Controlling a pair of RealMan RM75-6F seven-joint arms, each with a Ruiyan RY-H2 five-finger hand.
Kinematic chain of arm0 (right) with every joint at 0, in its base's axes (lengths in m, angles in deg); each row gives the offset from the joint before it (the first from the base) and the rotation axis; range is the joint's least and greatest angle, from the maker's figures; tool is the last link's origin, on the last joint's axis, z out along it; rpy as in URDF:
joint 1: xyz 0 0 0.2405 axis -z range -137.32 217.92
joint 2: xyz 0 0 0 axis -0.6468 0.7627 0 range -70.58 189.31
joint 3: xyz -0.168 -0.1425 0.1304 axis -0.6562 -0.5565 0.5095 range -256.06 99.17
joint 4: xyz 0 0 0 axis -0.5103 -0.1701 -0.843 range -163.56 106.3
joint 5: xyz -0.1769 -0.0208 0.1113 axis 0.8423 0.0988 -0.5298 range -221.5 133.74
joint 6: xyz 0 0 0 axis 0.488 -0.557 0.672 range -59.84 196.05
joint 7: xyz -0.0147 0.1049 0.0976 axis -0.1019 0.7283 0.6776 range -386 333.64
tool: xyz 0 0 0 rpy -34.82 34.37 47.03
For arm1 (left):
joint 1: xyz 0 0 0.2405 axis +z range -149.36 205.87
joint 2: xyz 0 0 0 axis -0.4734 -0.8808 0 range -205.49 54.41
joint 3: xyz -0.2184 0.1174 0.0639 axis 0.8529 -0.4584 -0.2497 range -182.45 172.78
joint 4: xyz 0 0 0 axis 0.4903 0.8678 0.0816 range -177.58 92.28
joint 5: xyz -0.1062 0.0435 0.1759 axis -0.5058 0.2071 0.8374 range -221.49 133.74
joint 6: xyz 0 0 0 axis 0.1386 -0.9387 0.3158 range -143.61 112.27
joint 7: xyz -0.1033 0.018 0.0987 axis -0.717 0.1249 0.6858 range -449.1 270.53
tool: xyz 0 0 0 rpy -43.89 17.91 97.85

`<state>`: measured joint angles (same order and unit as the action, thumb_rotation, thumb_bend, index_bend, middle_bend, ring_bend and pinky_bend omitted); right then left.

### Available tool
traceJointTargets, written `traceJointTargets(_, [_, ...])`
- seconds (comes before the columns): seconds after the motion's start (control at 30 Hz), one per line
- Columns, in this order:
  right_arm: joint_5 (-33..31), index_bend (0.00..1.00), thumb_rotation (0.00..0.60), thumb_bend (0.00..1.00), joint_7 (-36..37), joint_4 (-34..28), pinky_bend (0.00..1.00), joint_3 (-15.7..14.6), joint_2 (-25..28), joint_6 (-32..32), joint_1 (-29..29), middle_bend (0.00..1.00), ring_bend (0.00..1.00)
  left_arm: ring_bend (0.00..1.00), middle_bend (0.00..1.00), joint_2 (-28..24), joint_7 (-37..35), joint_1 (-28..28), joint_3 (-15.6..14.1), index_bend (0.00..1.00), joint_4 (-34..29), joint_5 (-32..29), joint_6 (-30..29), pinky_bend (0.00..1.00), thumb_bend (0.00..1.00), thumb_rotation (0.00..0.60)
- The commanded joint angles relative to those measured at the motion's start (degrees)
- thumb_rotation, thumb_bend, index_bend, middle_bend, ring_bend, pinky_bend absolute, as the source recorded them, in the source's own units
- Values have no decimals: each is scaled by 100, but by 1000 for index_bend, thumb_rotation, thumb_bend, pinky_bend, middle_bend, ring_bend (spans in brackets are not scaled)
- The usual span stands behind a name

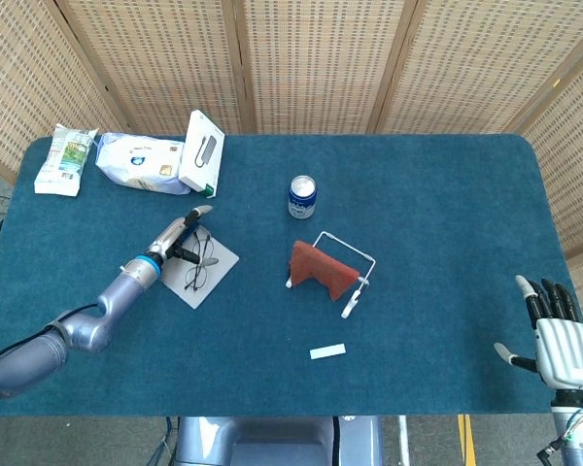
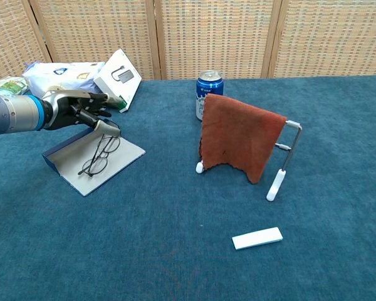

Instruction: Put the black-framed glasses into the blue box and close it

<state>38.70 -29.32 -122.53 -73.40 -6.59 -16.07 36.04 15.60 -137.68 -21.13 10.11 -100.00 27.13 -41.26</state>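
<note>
The black-framed glasses (image 1: 195, 264) (image 2: 99, 155) lie on the grey inside of the open blue box (image 1: 212, 272) (image 2: 66, 163), left of the table's middle. My left hand (image 1: 180, 233) (image 2: 80, 107) reaches over the box's far edge with its fingers stretched out and apart, holding nothing. Its thumb tip (image 2: 109, 126) is at the top of the glasses; I cannot tell whether it touches them. My right hand (image 1: 561, 341) hovers off the table's front right corner, fingers spread and empty, seen only in the head view.
A blue can (image 1: 302, 195) (image 2: 209, 93) stands mid-table, with a red cloth on a white rack (image 1: 324, 269) (image 2: 239, 139) in front of it. A white strip (image 1: 327, 351) (image 2: 257, 238) lies nearer the front. A white carton (image 1: 203, 152) (image 2: 118, 78) and wipes packs (image 1: 139, 161) sit far left.
</note>
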Motion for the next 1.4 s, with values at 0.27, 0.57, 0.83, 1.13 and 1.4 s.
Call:
traceJointTargets(0.27, [1, 0, 600, 107, 2, 4, 0, 0, -2, -1, 1, 150, 0, 0, 0, -376, 188, -80, -330, 0, -906, 727, 37, 0, 65, 600])
traceJointTargets(0.57, [-3, 0, 600, 108, -1, 0, 0, 3, -3, 2, -1, 150, 0, 0, 0, -857, 166, -154, -733, 0, -1804, 1403, -136, 0, 66, 600])
traceJointTargets(0.83, [0, 0, 600, 107, -1, -1, 0, 2, -2, -2, 1, 150, 0, 0, 0, -1359, 47, -323, -1252, 0, -2492, 1892, -37, 0, 66, 600])
traceJointTargets(1.13, [2, 0, 600, 109, -2, 0, 0, 0, -2, -4, 3, 151, 0, 0, 0, -1609, -135, -358, -1572, 0, -2764, 2242, -401, 0, 65, 600])
traceJointTargets(1.4, [9, 0, 600, 111, 24, -1, 0, -2, 2, 0, 2, 156, 0, 0, 0, -1507, 1587, 361, -1368, 0, -2418, 2135, -2108, 0, 66, 600])
